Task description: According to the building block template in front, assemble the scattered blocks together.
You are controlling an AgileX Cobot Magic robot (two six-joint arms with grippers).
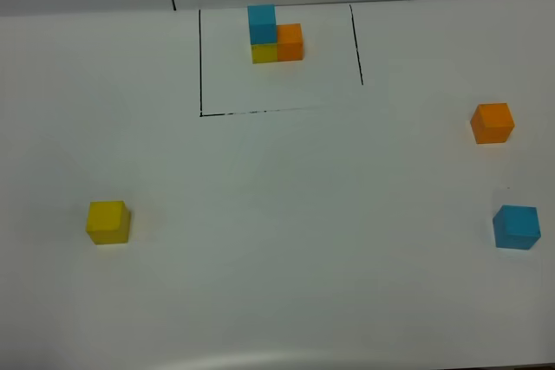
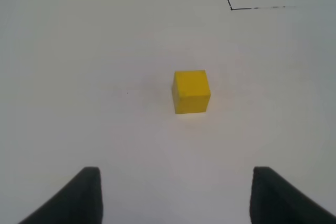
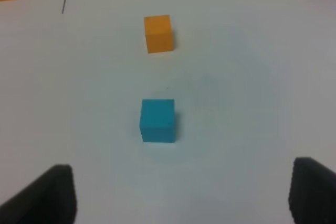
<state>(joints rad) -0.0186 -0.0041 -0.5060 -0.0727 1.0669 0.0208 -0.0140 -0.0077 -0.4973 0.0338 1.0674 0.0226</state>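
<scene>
The building block template [image 1: 275, 35] stands at the back inside a black outline: blue on yellow, orange alongside. A loose yellow cube [image 1: 107, 222] lies at the left; it also shows in the left wrist view [image 2: 191, 92], ahead of my open, empty left gripper [image 2: 176, 198]. A loose orange cube [image 1: 492, 122] and a light blue cube [image 1: 516, 227] lie at the right. In the right wrist view the blue cube [image 3: 157, 120] is ahead of my open, empty right gripper [image 3: 181, 198], the orange cube [image 3: 158, 33] beyond it. Neither gripper shows in the exterior view.
A black outline [image 1: 201, 67] marks a rectangle on the white table [image 1: 295, 214] around the template. The table's front edge [image 1: 277, 360] runs along the bottom. A wall lies behind the table.
</scene>
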